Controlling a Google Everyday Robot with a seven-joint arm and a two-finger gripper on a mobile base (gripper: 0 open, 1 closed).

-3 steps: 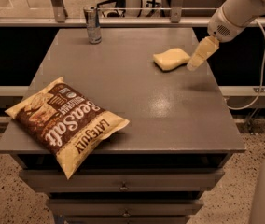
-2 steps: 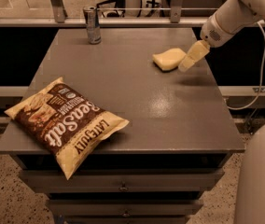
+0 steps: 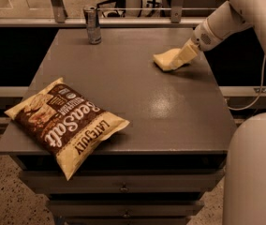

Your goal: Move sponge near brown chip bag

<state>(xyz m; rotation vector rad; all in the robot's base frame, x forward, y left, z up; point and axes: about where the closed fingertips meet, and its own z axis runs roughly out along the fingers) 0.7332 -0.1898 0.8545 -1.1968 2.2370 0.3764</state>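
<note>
The crinkly brown chip bag (image 3: 65, 125) lies flat on the front-left corner of the smooth grey table (image 3: 161, 111), its cream-yellow end hanging over the edge. A slim metal can (image 3: 93, 25) stands upright at the back. Well to the right, the soft, rounded sponge (image 3: 167, 60) rests toward the back-right, and the gripper (image 3: 187, 55) meets its right end; whether it is clasping the sponge cannot be told.
</note>
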